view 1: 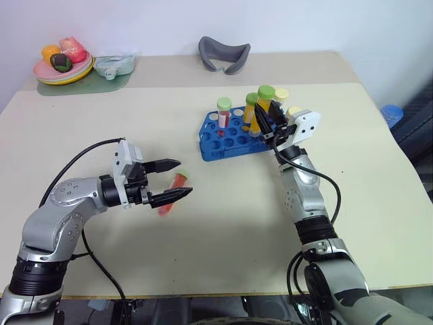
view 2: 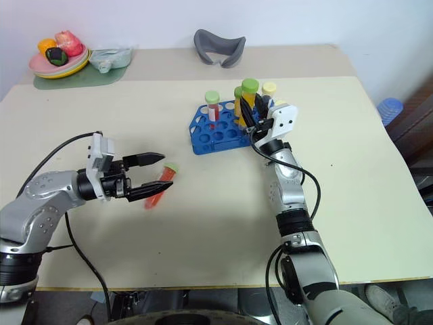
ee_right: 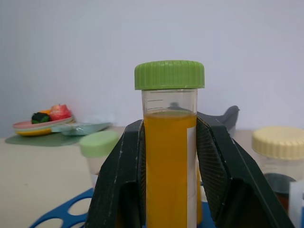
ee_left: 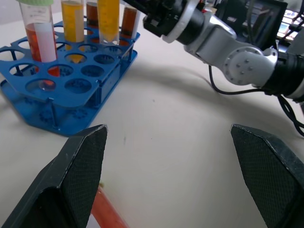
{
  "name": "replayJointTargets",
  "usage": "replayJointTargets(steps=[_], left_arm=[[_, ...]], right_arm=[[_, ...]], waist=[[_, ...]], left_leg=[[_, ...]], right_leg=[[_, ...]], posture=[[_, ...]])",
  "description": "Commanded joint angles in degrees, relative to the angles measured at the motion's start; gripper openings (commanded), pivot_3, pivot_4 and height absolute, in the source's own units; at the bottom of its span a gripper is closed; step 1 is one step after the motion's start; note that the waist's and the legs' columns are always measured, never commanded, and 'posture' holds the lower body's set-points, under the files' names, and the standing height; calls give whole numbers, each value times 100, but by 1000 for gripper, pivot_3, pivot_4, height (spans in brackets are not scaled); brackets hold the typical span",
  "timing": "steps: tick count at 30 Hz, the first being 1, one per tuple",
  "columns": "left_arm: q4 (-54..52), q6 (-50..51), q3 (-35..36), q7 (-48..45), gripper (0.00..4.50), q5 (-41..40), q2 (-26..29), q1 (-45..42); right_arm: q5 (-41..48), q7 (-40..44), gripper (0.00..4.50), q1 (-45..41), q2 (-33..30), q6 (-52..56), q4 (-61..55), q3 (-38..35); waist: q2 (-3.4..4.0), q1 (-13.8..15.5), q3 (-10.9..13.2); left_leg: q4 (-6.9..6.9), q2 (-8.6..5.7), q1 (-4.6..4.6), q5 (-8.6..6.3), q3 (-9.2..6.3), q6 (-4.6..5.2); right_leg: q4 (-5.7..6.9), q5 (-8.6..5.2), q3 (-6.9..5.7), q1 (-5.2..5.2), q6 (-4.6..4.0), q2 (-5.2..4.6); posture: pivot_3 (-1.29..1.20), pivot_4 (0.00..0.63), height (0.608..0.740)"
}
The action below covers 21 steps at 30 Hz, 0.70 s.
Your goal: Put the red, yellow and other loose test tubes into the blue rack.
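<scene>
From my head camera: at the far left corner of the surface (view 1: pixel 203 271) sits a plate of toy fruit (view 1: pixel 63 64) on a green mat (view 1: pixel 81 87), with a pale blue-green holder (view 1: pixel 114 65) just beside it; a grey curved headrest-like piece (view 1: pixel 224 54) lies at the far edge near the middle; a blue-capped bottle (view 1: pixel 392 114) shows beyond the right edge; only a loose red tube lies between my arms and the rack. The blue rack (view 1: pixel 226 139) stands right of centre towards the far edge, holding a red-filled tube with a pale green cap (view 1: pixel 223 115) and some yellow-filled tubes; my right end effector (view 1: pixel 265 120) is clamped on a yellow tube with a green cap (view 1: pixel 265 95), upright at the rack's right end; my left end effector (view 1: pixel 177 179) hovers with fingers wide apart over the loose red tube (view 1: pixel 172 191), which lies on the surface left of centre, its green cap pointing towards the far edge.

From my left wrist: my two black fingers (ee_left: pixel 71 180) stand well apart; the red tube (ee_left: pixel 107 213) lies close by one of them; beyond it the rack (ee_left: pixel 71 102) carries a red tube and several amber and yellow ones, with my right arm (ee_left: pixel 228 47) reaching in beside it.

From my right wrist: both fingers (ee_right: pixel 118 185) press the yellow tube (ee_right: pixel 168 166) from either side; it has a ribbed green cap and a white label strip; a pale green cap (ee_right: pixel 99 142) and a cream cap (ee_right: pixel 278 142) stand near it.
</scene>
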Motion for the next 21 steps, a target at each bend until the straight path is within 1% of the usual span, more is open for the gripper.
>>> replayJointTargets(steps=[1,9,21], left_arm=[[-200,-114,237,0,4241,-85,68,51],[-226,-130,257,-25,4241,-67,76,104],[-250,-15,269,25,4241,-130,90,10]], right_arm=[[-18,91,1206,-170,128,-272,91,-198],[-112,179,1206,-139,249,-507,335,-383],[-195,127,1206,241,350,-521,1,-423]], waist=[[0,-4,0],[0,-3,0],[0,-4,0]], left_leg=[[0,0,1,0,0,0],[0,0,1,1,0,-2],[0,0,3,1,0,-2]], right_leg=[[0,0,0,0,0,0],[2,0,1,0,0,0],[4,0,1,1,0,0]], posture=[[0,150,740],[0,150,740],[0,150,740]])
